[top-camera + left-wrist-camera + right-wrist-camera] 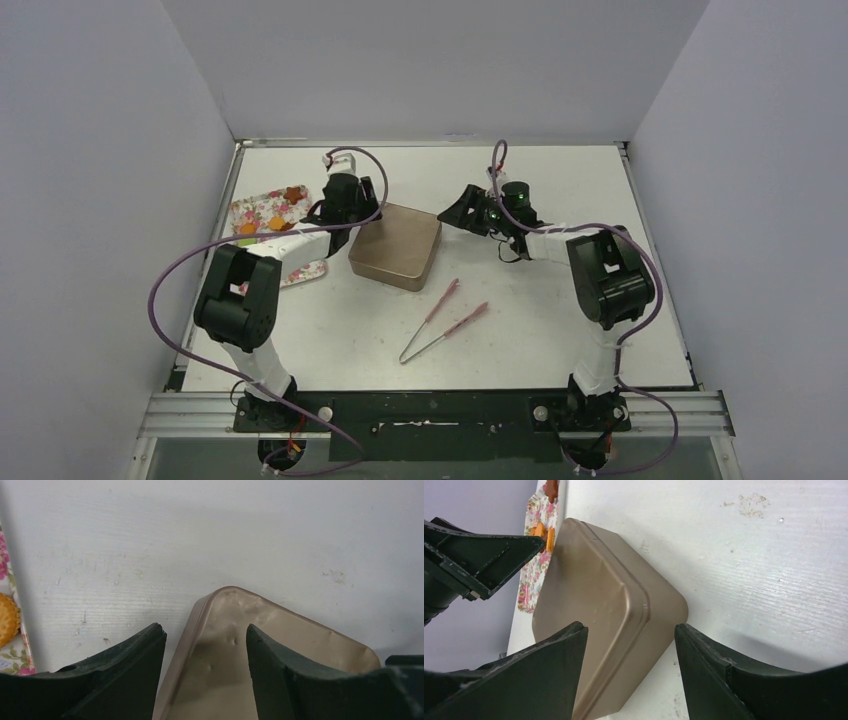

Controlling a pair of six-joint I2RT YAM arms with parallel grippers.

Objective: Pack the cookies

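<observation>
A closed bronze tin (395, 248) sits mid-table. Orange cookies (277, 222) and a dark brown one (292, 193) lie on a floral tray (262, 207) to its left. My left gripper (357, 207) hovers at the tin's far left corner, open, one finger over the lid (300, 640) and one outside its rim. My right gripper (462, 213) is open at the tin's far right corner (644, 610), which sits between the fingers without touching them. In the left wrist view an orange cookie (7, 618) shows at the left edge. In the right wrist view cookies (540, 530) lie on the tray (531, 585).
Pink-handled tongs (440, 320) lie on the table in front of the tin, nearer the arm bases. Grey walls close in the table on the left, right and back. The left arm's elbow arches over the tray's near end.
</observation>
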